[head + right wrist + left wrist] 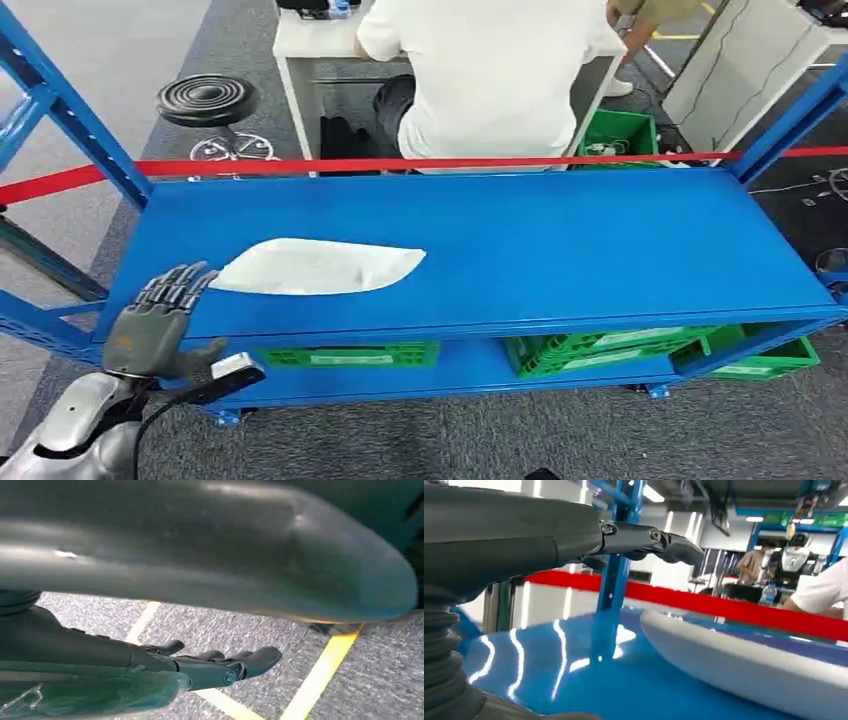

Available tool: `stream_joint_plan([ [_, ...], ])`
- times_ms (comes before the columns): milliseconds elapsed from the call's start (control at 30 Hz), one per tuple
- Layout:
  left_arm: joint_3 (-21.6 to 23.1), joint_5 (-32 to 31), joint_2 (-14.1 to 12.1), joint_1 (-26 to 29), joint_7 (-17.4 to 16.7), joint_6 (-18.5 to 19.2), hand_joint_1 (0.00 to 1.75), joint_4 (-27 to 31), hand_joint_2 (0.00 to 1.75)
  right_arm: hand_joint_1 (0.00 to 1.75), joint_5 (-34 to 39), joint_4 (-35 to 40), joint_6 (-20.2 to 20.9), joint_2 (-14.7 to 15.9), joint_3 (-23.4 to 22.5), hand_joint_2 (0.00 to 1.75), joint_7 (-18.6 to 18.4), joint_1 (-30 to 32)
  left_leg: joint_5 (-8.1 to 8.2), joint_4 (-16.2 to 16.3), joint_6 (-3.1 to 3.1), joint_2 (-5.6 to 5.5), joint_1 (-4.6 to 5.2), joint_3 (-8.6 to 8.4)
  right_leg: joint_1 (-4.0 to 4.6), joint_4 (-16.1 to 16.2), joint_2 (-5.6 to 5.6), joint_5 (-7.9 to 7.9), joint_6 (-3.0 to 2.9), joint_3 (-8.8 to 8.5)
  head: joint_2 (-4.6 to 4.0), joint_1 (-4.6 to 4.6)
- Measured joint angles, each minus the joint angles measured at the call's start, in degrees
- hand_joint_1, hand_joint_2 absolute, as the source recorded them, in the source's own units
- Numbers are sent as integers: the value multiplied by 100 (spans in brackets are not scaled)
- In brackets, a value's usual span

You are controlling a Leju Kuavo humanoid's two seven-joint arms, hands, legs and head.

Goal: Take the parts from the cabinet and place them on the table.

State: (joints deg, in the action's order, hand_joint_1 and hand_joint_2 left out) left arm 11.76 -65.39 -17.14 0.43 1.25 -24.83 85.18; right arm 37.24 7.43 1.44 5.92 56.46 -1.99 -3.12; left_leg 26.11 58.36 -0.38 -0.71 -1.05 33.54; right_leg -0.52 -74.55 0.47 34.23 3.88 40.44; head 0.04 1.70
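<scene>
Workshop floor, blue shelf [600,250] ahead, red tape [400,164] behind it. White part [318,267] lies flat on top shelf, just ahead and right of my left hand [158,320]. Left hand fingers extended, apart, holding nothing, at shelf's front edge. Right hand [220,665] hangs over floor, fingers loosely apart, empty. I'd slide left fingers under part's near tapered end, thumb on top, clamp before lifting; smooth shell may slip.
</scene>
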Motion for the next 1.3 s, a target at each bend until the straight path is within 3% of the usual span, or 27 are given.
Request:
stream_joint_plan([
  [33,18,-73,2,-66,-22,-22,0,-47,175,0,0,0,2,0,15,0,0,2,6,2,9,-1,12,-3,1,-237,0,28,-10,146,0,2],
  [67,33,-136,4,-123,-51,-46,0,-81,175,0,0,0,2,0,35,0,-4,2,12,3,16,-2,23,-18,2,-164,0,-96,-29,135,0,0],
  [100,46,-169,9,-182,-66,-57,0,-107,175,0,0,-2,2,0,50,0,-7,-1,22,3,26,-5,33,-38,8,173,1,-340,-59,-7,0,2],
  [167,66,-197,22,-284,-70,-72,0,-145,175,0,0,0,2,0,59,0,-11,-12,51,2,14,-10,43,-89,26,1211,1,-885,-135,-477,0,2],
  [200,70,-199,28,-325,-70,-77,0,-160,175,0,0,-2,4,0,66,0,-13,-22,65,4,-9,-11,57,-88,45,1454,5,-873,-154,-604,0,2],
  [300,121,-221,44,-454,-70,-90,0,-226,175,0,0,-2,18,0,101,0,-37,-37,35,-21,-98,-9,54,-57,77,1518,17,-879,-167,-594,0,-4],
  [333,144,-232,50,-492,-70,-92,0,-232,175,0,0,0,17,0,105,0,-37,-35,25,-41,-135,-10,55,-64,76,1545,17,-896,-201,-592,0,-4],
  [400,173,-245,57,-567,-70,-96,0,-247,175,0,0,0,20,-2,109,0,-37,-49,165,84,-196,9,56,-6,26,1636,10,-941,-262,-637,0,-21],
  [500,219,-248,74,-646,-72,-90,0,-331,175,0,0,0,24,-2,114,0,-42,-62,751,1310,-247,10,47,604,23,1636,3,-936,-295,-635,0,-26],
  [533,243,-248,81,-669,-87,-75,0,-385,175,0,0,0,37,-2,125,0,-48,-60,804,1608,-258,10,47,770,22,1636,3,-933,-298,-635,0,-31],
  [567,271,-248,81,-707,-103,-44,0,-447,175,0,-4,0,46,-4,140,0,-50,-60,710,1621,-265,10,46,799,16,1635,3,-932,-297,-640,0,-26],
  [600,311,-246,81,-764,-118,-5,0,-529,175,0,-9,0,68,-4,155,0,-57,-60,494,1418,-271,11,42,725,7,1633,3,-929,-291,-644,0,-29],
  [667,352,-232,81,-885,-157,63,0,-667,175,0,-11,2,81,-9,192,0,-63,-67,-33,551,-289,18,24,315,-16,1628,8,-915,-256,-665,0,-30],
  [700,370,-219,81,-941,-171,92,0,-731,175,0,-13,2,85,-9,195,0,-63,-67,-164,152,-308,31,2,121,-17,1617,13,-901,-218,-668,0,-31],
  [733,381,-199,85,-991,-175,120,0,-809,175,0,-13,2,90,-9,197,0,-66,-75,-64,-42,-283,7,19,21,29,1553,30,-875,-171,-634,0,-42],
  [767,392,-195,85,-1027,-175,129,0,-875,175,0,-15,2,94,-9,201,0,-66,-75,-56,-5,-180,1,19,58,29,1577,30,-893,-151,-616,2,-33],
  [833,416,-175,90,-1037,-186,131,0,-1015,175,0,-13,2,101,-9,221,0,-68,-64,-50,-5,-121,0,36,75,24,1608,29,-913,-120,-629,0,-11],
  [900,455,-154,92,-1082,-186,152,0,-1131,175,0,-7,2,118,-11,247,0,-68,-65,-62,-23,-41,5,9,55,9,1484,11,-802,-59,-572,0,-7],
  [933,466,-149,92,-1113,-190,166,0,-1194,175,0,-4,2,136,-11,254,0,-68,-67,-60,-22,-13,5,9,49,11,1196,0,-632,-32,-449,0,29],
  [1000,479,-143,92,-1135,-206,188,0,-1295,175,0,-2,2,140,-11,267,0,-74,-72,-57,-21,-2,8,17,48,9,258,-1,-208,-16,-1,0,42],
  [1033,483,-143,92,-1139,-208,188,0,-1332,175,0,-2,2,144,-11,275,0,-77,-64,-51,-20,6,9,24,47,10,-154,0,-86,-18,214,0,39],
  [1067,490,-145,94,-1155,-216,184,0,-1381,175,0,0,2,144,-11,284,0,-83,-56,-46,-19,14,8,30,38,9,-267,-1,-119,-27,289,0,46],
  [1100,494,-147,98,-1174,-225,181,0,-1428,175,0,2,2,144,-11,289,0,-83,-52,-40,-20,17,4,34,20,10,-112,0,-273,-47,226,0,44],
  [1133,499,-162,98,-1199,-234,170,0,-1465,175,0,7,2,144,-11,291,0,-83,-55,-30,-20,19,-2,36,-4,13,255,-1,-511,-72,54,0,46],
  [1200,512,-221,98,-1265,-256,164,0,-1544,175,0,20,2,131,-11,297,0,-79,-68,-3,-20,-6,-10,36,-56,12,1338,-1,-1010,-117,-479,0,46],
  [1233,527,-269,98,-1307,-260,159,0,-1593,175,0,33,2,125,-13,297,0,-72,-83,9,-16,-34,-14,71,-48,32,1524,4,-904,-109,-581,0,42],
  [1300,560,-320,96,-1378,-267,151,0,-1679,175,0,52,2,114,-15,297,0,-55,-89,-18,-27,-90,-24,63,-26,46,1539,17,-942,-136,-562,0,31],
])
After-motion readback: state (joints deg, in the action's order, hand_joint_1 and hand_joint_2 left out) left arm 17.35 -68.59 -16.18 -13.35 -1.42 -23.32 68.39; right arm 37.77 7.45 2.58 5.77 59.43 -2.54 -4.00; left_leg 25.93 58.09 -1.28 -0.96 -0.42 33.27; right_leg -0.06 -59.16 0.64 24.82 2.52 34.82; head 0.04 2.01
